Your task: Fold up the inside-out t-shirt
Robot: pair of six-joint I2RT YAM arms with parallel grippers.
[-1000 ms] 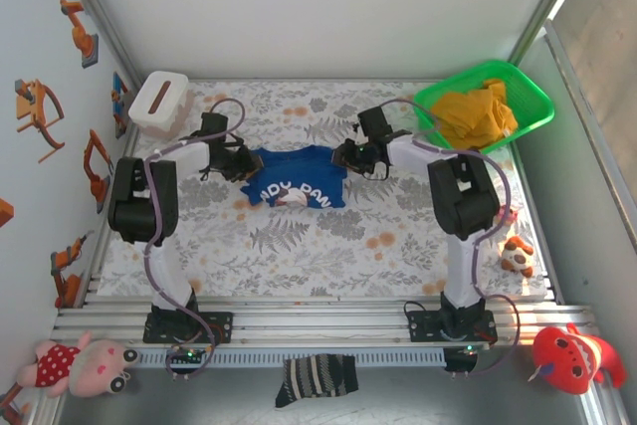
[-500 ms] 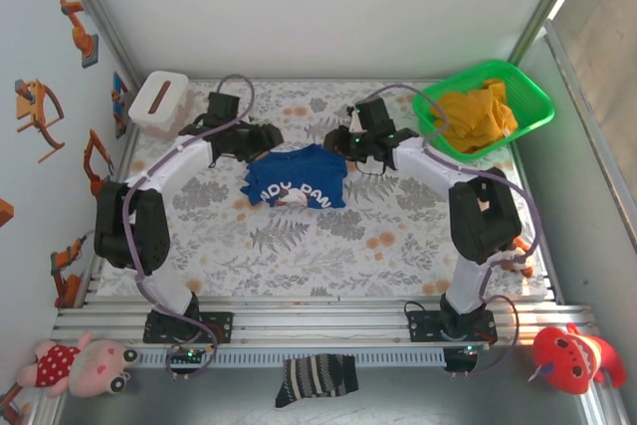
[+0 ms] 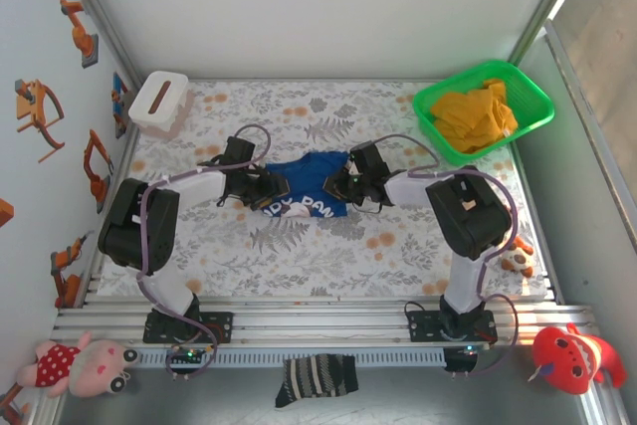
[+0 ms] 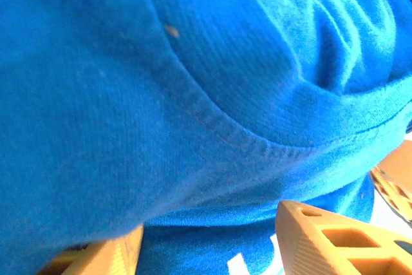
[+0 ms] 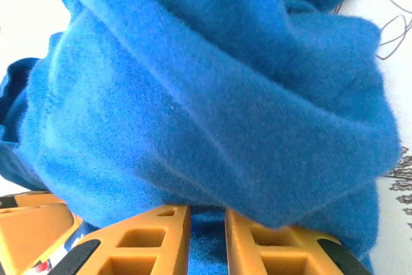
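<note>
The floral-patterned worktop (image 3: 328,246) is carrying the inside-out t-shirt (image 3: 307,178). A white box (image 3: 159,102) is sitting far-left of it and a green basket (image 3: 435,126) far-right.

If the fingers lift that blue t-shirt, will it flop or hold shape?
Probably flops: the blue t-shirt lies bunched in soft, rounded folds. Likely light: the knit looks thin. Pushed, it would probably wrinkle further, not slide.

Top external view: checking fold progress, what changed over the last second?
The left gripper and right gripper reached to the far edge of the t-shirt, then drew back nearward, bunching it and shifting its lettering nearer; the right one now pinches cloth. Unmoved: green basket and white box.
</note>
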